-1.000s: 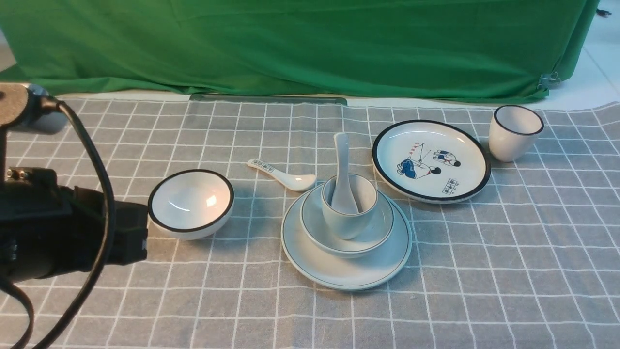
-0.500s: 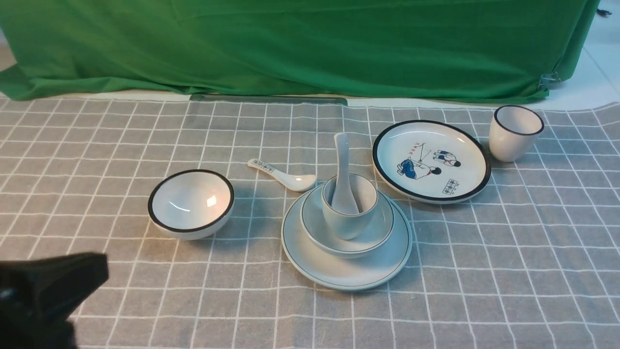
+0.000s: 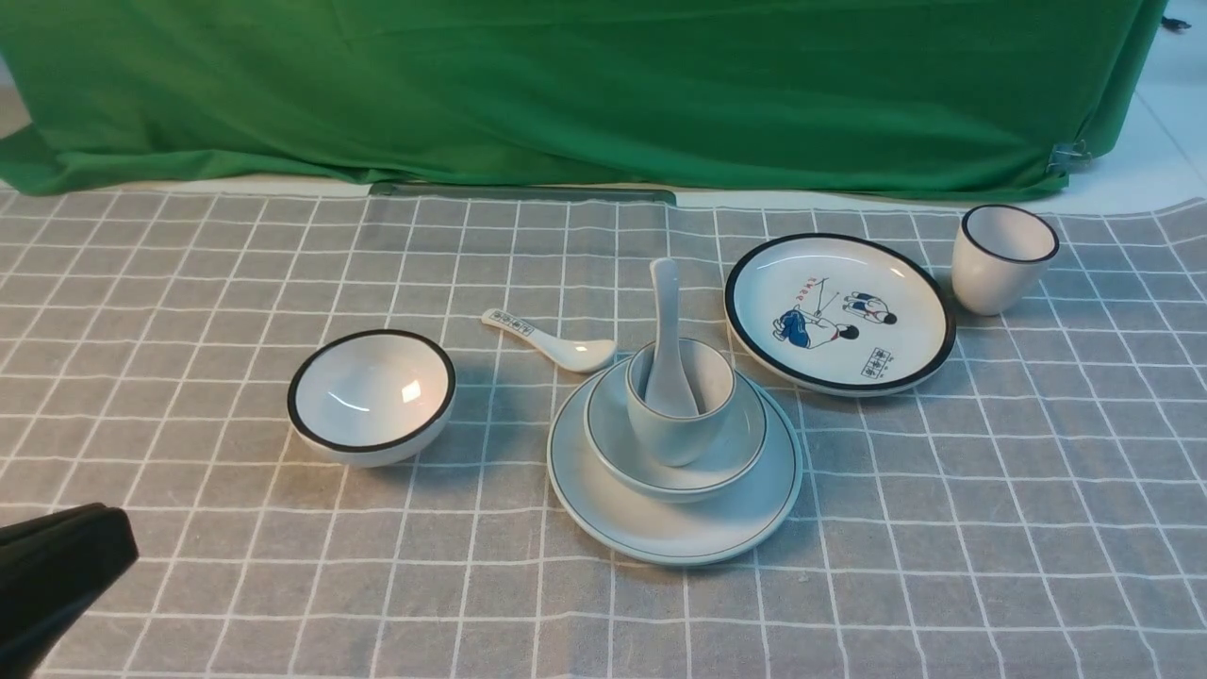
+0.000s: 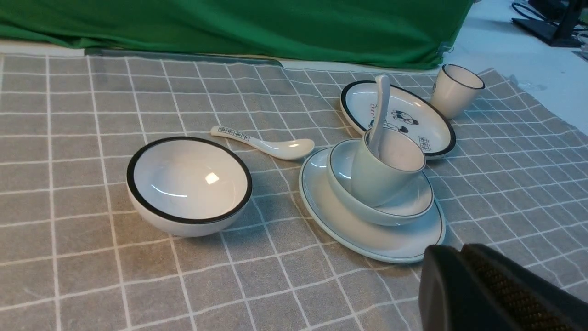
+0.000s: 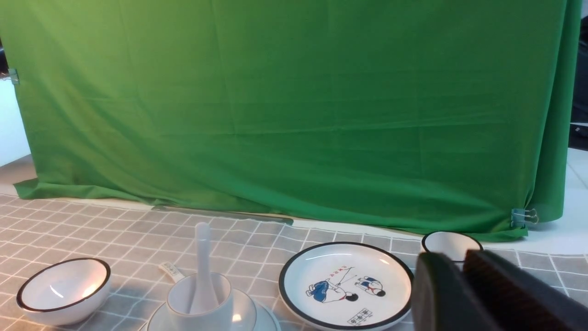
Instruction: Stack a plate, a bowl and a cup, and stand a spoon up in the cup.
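- The left hand (image 3: 57, 566) hangs well above the bench's near left corner, its two dark fingers (image 4: 500, 289) pressed together with nothing between them.
- The right hand (image 5: 464, 299) shows only in its own wrist view, fingers slightly open and empty.
- Near the bench's middle, the plate (image 3: 745, 519) lies on the checked cloth (image 3: 990, 528); the bowl (image 3: 726, 462) sits in it, and the cup (image 3: 674, 429) stands in the bowl.
- The spoon (image 3: 667, 321) stands in the cup, handle up and leaning against its rim.
- Toward the left edge rests a black-rimmed bowl (image 3: 372, 396); a printed spoon (image 3: 552, 341) lies flat just behind the stack.
- Toward the far right corner are a cartoon plate (image 3: 839, 311) and a black-rimmed cup (image 3: 1001, 257).
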